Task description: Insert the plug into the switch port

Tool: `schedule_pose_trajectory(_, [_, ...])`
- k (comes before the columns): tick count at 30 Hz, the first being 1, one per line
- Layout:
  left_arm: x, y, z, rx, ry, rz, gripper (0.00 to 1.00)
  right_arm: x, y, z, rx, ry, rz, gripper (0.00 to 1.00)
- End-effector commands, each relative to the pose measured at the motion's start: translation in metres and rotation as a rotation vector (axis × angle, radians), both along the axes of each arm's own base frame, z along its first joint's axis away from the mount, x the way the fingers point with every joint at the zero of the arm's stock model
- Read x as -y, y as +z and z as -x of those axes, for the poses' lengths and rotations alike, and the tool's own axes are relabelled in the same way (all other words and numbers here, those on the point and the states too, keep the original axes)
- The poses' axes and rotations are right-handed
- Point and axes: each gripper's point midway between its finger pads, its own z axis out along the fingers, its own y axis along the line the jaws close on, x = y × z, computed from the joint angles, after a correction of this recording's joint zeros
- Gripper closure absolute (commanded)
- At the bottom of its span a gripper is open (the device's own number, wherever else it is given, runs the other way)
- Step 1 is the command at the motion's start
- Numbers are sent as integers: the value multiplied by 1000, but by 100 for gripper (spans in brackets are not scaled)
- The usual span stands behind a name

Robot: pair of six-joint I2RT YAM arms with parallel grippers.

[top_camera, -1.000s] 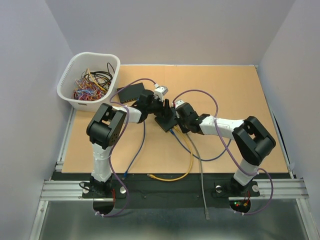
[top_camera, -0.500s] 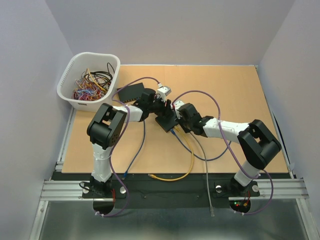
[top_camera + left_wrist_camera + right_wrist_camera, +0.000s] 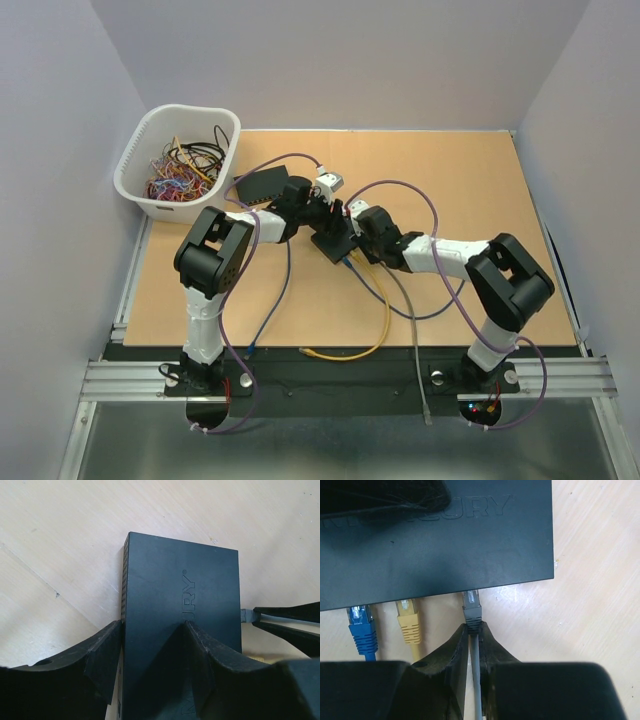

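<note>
The black switch (image 3: 332,240) lies mid-table; it fills the left wrist view (image 3: 180,605) and the top of the right wrist view (image 3: 435,535). My left gripper (image 3: 152,650) is shut on the switch, one finger on its side and one on its top. My right gripper (image 3: 475,630) is shut on the grey plug (image 3: 472,611) at its boot, with the plug's tip at the switch's front edge. The grey cable (image 3: 410,330) trails toward the near edge. A blue plug (image 3: 361,622) and a yellow plug (image 3: 409,617) sit in ports to the left of the grey one.
A white basket (image 3: 178,160) of tangled cables stands at the back left. A second black box (image 3: 262,185) lies behind the left gripper. The yellow cable (image 3: 350,352) and a blue cable (image 3: 272,310) run across the table toward the near edge.
My right arm has pushed slightly toward the switch with the grey plug. The grey cable's loose end has shifted near the front edge. The left arm holds still.
</note>
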Motion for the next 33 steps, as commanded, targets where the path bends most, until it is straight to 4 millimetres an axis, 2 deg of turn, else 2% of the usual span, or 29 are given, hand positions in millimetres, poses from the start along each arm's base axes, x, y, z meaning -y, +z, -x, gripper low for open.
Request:
schedule_pose_trajectory(1, [30,-22,81,-207,-239,0,40,-41,59,-58,260,-14,-228,100])
schedule_pose_trajectory(7, [30,-27,82,-220,-238,-8,40,-42,64,-55,261,-11,-249,99])
schedule_pose_trajectory(11, [32,-28,83,-231,-238,-4,40,-43,70,-46,252,4,-283,100])
schedule_pose_trajectory(13, [32,-32,84,-243,-239,-5,41,-45,79,-42,255,15,-317,100])
schedule_pose_trajectory(18, [50,-33,85,-267,-247,4,42,-49,86,-39,259,18,-364,100])
schedule_pose_trajectory(23, [66,-36,87,-301,-256,13,42,-53,83,-46,260,2,-378,99])
schedule_pose_trajectory(29, [72,-39,90,-319,-268,12,42,-53,67,-48,240,-28,-379,100])
schedule_pose_trajectory(33, [78,-42,94,-336,-278,11,42,-50,67,-50,255,-49,-381,100])
